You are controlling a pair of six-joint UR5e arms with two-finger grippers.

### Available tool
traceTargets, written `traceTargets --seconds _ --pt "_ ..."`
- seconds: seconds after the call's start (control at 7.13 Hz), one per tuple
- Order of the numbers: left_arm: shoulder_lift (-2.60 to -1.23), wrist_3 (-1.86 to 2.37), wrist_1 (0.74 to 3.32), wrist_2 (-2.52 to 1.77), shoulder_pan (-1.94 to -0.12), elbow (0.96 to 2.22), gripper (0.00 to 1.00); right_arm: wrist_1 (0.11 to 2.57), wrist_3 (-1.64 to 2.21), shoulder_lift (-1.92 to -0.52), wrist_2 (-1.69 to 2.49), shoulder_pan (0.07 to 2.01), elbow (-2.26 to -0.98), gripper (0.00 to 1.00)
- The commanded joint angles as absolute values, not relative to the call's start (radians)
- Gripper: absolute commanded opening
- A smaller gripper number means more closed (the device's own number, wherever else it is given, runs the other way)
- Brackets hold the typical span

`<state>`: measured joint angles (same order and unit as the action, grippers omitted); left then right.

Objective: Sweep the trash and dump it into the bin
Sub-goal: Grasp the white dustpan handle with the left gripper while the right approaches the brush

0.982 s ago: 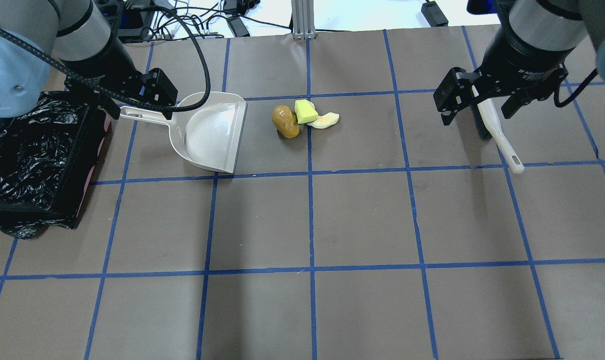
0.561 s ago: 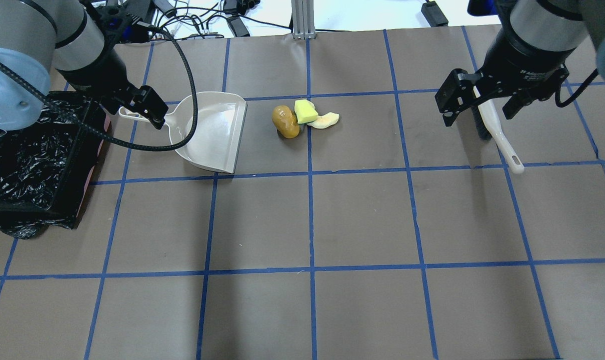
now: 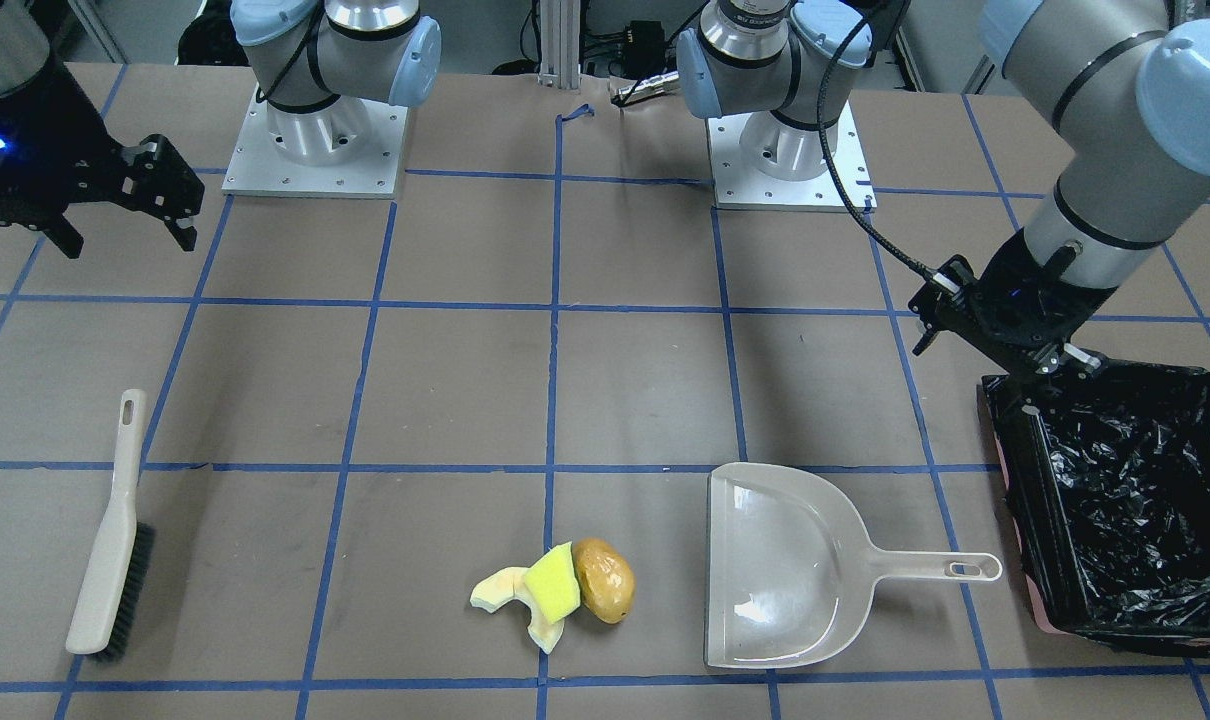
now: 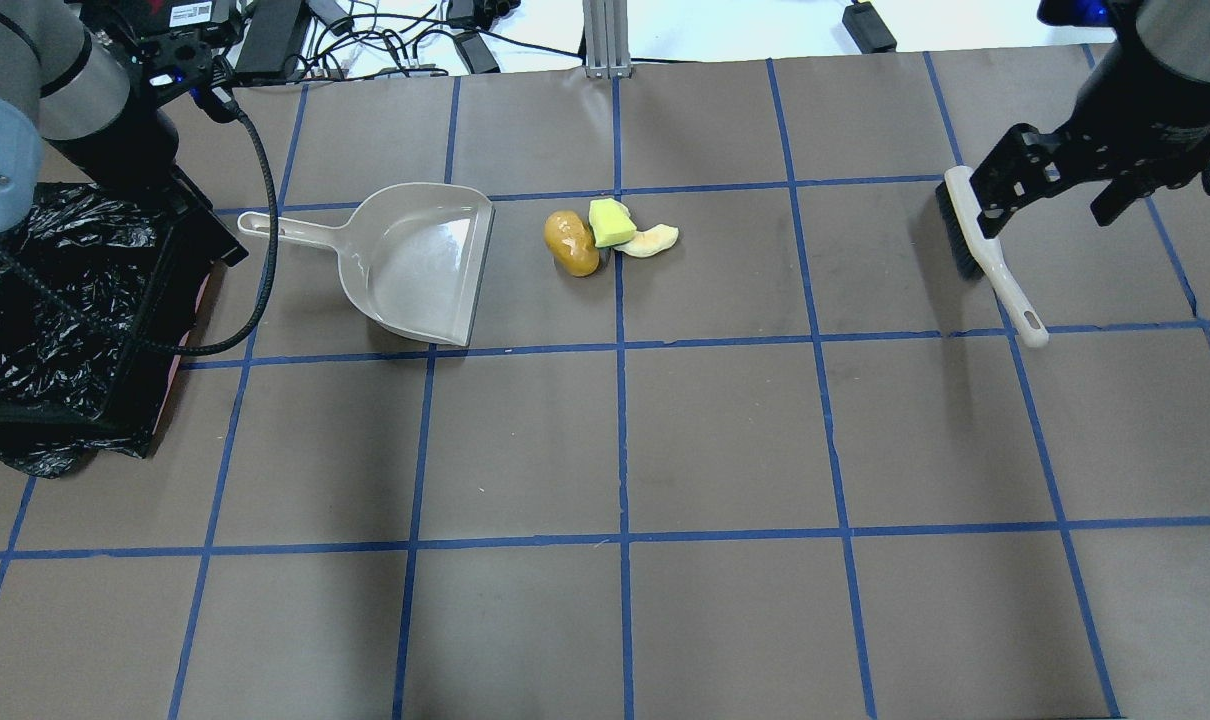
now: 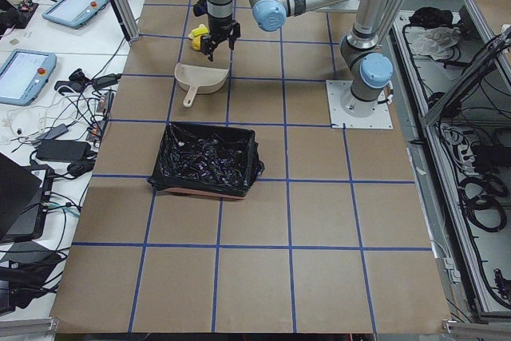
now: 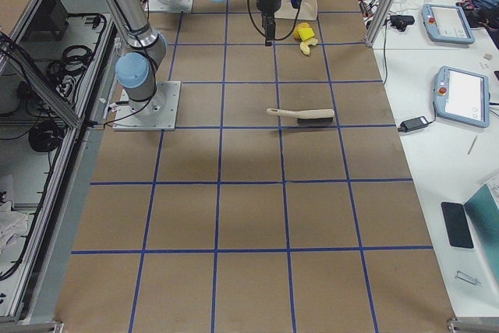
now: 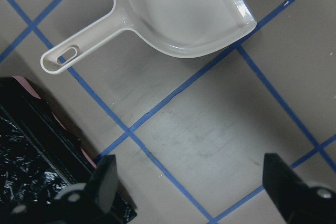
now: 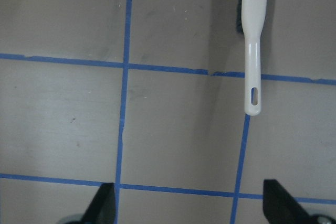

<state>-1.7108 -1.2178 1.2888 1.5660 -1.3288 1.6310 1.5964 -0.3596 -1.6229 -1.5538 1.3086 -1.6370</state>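
Observation:
The trash lies in one cluster on the table: a glossy brown potato-like lump (image 4: 571, 242), a yellow sponge (image 4: 610, 222) and a pale foam scrap (image 4: 651, 241). It also shows in the front-facing view, lump (image 3: 605, 580) beside sponge (image 3: 552, 583). The black-lined bin (image 4: 150, 310) stands at the left edge. A beige dustpan (image 4: 420, 265) lies flat between bin and trash. My left gripper (image 7: 194, 187) hovers open and empty by the bin's corner, short of the dustpan handle (image 7: 79, 51). My right gripper (image 4: 1055, 195) is open and empty, above and just right of the brush (image 4: 980, 250).
The brush (image 8: 253, 35) lies flat with its handle end on a blue tape line. The bin's wall (image 3: 1017, 480) stands close to my left wrist. Cables and a metal post (image 4: 605, 35) sit past the table's far edge.
My left gripper has pulled back from over the dustpan handle toward the bin. My right gripper has shifted right, off the brush. Dustpan, brush and trash lie where they were.

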Motion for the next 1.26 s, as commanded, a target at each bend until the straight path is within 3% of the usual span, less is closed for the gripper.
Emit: traceTargets --seconds 0.0,0.42,1.12 --pt "-1.811 -1.493 1.249 1.562 -1.325 1.579 1.00 1.698 -0.448 -1.538 -1.555 1.209 -1.667 1.00" --pt "-1.946 -1.664 1.244 1.574 -1.325 1.508 1.00 1.819 -0.446 -1.407 -1.586 1.180 -1.674 1.00" --pt "-2.060 -1.700 1.174 1.581 -1.344 1.460 1.00 1.902 -0.440 -1.296 -1.626 1.180 -1.695 1.00"
